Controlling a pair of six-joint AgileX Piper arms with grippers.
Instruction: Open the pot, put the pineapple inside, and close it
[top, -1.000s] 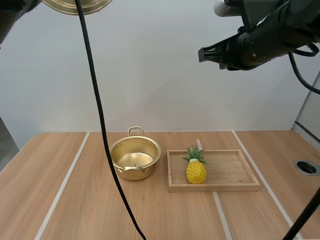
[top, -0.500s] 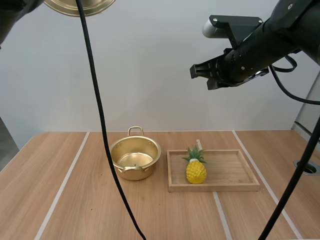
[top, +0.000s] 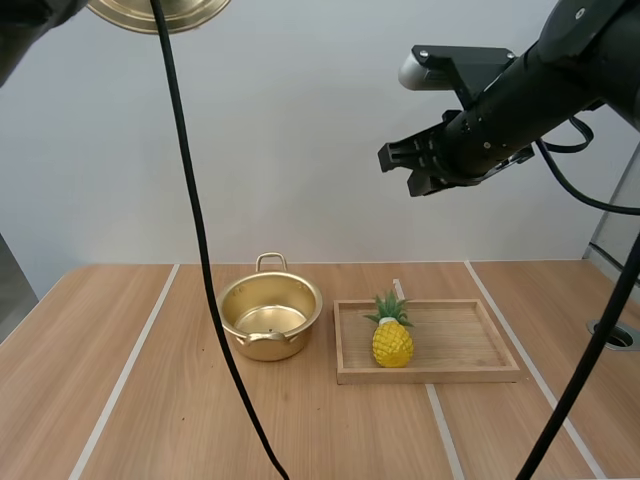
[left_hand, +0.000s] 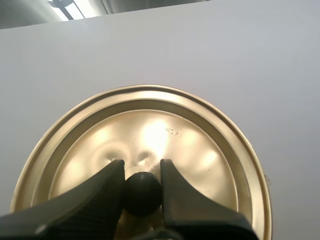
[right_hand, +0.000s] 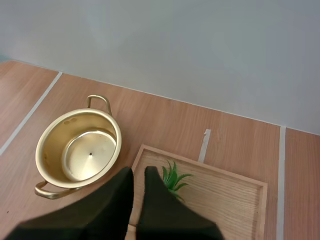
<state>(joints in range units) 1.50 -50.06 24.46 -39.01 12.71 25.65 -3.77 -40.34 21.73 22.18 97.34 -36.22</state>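
**Lid off, pineapple not yet picked**

The first step looks done. My left jaws pinch the small black knob (left_hand: 142, 192) of the lid (left_hand: 195, 150) between their tips and hold the lid (top: 155, 12) high above the far left of the worktop (top: 120, 380), well apart from the pot (top: 270, 315). The pot stands open and empty near the middle of the worktop, just left of the tray (top: 460, 340).

The pineapple (top: 392, 342) stands upright on the tray, toward its left end, untouched. My right jaws hang high above it, slightly open and opening, on nothing, with a small gap showing at the tips. Below them I see the open pot (right_hand: 80, 150), the pineapple's leaves (right_hand: 172, 177) and the tray (right_hand: 225, 195).

I judge that the grasp, the carry into the pot and the closing are all left to do.

The pot and lid are thin, shiny, gold-coloured metal. The pot is round with two loop handles, and the lid is a shallow dish with ringed edges and small dents. The pineapple is small, with a bumpy yellow body and stiff green leaves, and probably plastic. The tray is pale wood, rectangular, with a low rim.
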